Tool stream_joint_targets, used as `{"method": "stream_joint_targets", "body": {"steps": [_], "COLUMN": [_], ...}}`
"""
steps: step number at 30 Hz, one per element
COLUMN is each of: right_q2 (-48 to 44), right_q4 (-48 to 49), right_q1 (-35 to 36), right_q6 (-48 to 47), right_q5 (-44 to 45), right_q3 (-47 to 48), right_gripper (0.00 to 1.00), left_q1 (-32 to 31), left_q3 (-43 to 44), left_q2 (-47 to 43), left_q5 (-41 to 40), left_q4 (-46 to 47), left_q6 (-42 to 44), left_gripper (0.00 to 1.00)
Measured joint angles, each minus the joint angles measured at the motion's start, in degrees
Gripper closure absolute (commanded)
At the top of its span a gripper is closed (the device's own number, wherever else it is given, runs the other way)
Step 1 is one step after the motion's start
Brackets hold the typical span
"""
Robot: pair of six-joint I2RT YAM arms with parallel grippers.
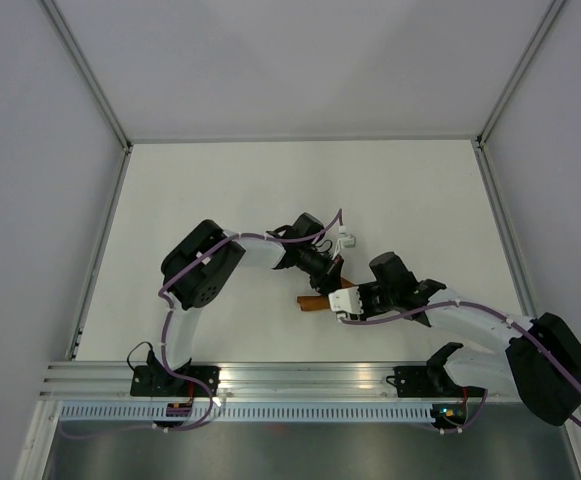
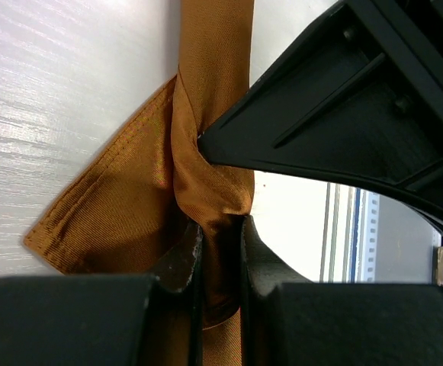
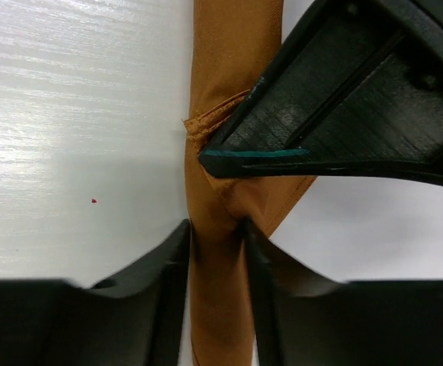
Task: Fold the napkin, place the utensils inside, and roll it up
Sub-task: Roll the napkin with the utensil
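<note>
Left gripper [image 2: 219,229] fingers [image 2: 179,263] pinched close on rust-orange satin napkin [image 2: 213,69], rolled into narrow strip; loose hemmed corner flap splays beside grip. Right gripper [image 3: 215,229] fingers [image 3: 174,255] straddle same roll loosely. Roll lies mid white table [image 1: 270,190], between arms.

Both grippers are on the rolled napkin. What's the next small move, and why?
Probably roll the napkin one more turn over its loose corner. That corner lies flat on the table beside the roll, unwound, while the left gripper pinches the roll and the right gripper is open around it.
</note>
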Motion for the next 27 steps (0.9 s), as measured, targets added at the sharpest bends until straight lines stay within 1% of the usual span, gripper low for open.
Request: {"method": "stream_joint_targets", "body": {"steps": [1, 3, 7, 10, 15, 18, 21, 24, 25, 27], "right_q2": [0.15, -0.24, -2.19, -2.86, -2.75, -2.16, -0.92, 0.76, 1.29, 2.45], "right_q4": [-0.13, -0.44, -2.16, -2.78, -3.19, -3.13, -2.89, -1.73, -1.29, -0.39], "right_q1": [0.11, 0.24, 0.24, 0.24, 0.66, 2.05, 3.32, 4.35, 4.52, 4.66], "right_q6": [-0.15, -0.20, -0.04, 0.83, 2.05, 2.86, 3.37, 4.11, 4.22, 4.26], "right_q5": [0.17, 0.39, 0.39, 0.28, -0.28, -0.48, -0.76, -0.76, -0.68, -0.46], "right_q3": [-0.04, -0.13, -0.50, -0.50, -0.44, -0.31, 0.35, 0.94, 1.09, 1.36], "right_gripper": [0.48, 0.45, 0.44, 0.43, 0.43, 0.43, 0.44, 0.50, 0.57, 0.61], "left_q1": [0.02, 0.00, -0.04, -0.04, -0.04, 0.00, 0.00, 0.00, 0.02, 0.00], "left_q3": [0.09, 0.44, 0.96, 1.03, 1.20, 1.36, 1.60, 1.70, 1.70, 1.70], "left_q2": [0.00, 0.13, 0.90, 1.31, 1.75, 1.84, 1.92, 2.05, 2.05, 2.05], "left_q5": [-0.02, 0.00, 1.79, 2.97, 4.20, 4.28, 4.28, 4.39, 4.42, 4.55], "left_q4": [-0.15, -0.96, -2.23, -2.64, -3.08, -3.34, -3.67, -3.74, -3.74, -3.96], "left_q6": [0.02, 0.04, 0.02, 0.02, 0.02, 0.02, 0.00, -0.02, -0.04, -0.15], "left_gripper": [0.87, 0.90, 0.95, 0.97, 0.97, 0.97, 0.97, 0.97, 0.96, 0.93]}}
